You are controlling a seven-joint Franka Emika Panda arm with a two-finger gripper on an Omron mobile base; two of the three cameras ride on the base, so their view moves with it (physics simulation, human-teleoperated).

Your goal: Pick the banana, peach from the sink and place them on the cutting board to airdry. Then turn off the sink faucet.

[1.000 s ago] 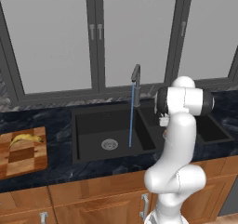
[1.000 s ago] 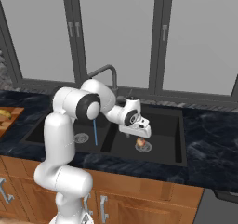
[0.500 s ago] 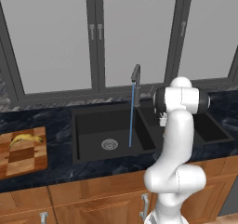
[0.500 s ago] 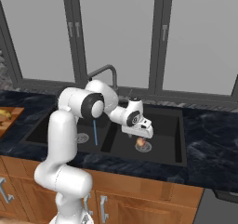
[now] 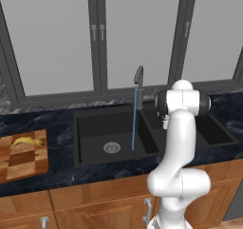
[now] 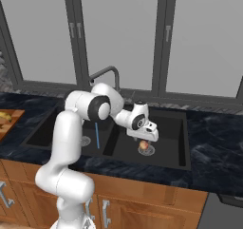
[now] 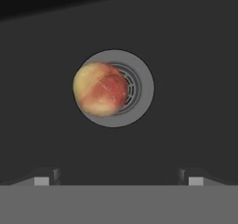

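Two fruits, one placed: the banana [image 5: 26, 142] is already lying on the cutting board [image 5: 21, 164]; the peach [image 6: 143, 147] is waiting in the sink [image 6: 168, 152].

Left base view: the cutting board is sitting on the dark surface [image 5: 57, 173] well to the left of the sink, with the banana near its far edge, long axis running roughly left to right. The faucet [image 5: 138, 76] is standing behind the sink divider and a thin blue stream is falling into the left basin, so the water is running. The arm is blocking most of the right basin.

Right base view: the end effector [image 6: 146, 138] is hanging inside the right basin, just above the peach and apart from it. The peach is resting on the round drain.

Hand view: the fingertips [image 7: 42, 180] are showing as two small tips standing wide apart at the bottom, with nothing between them. The peach is lying ahead of the fingertips, slightly left of centre, covering the left part of the drain ring [image 7: 142, 86].

Key relation: the peach is sitting ahead of the spread fingers, not yet directly below them; being round, it is offering no long axis to line up with, but a straight descent alone is not looking sufficient.

Writing: no brands, labels or text are readable.
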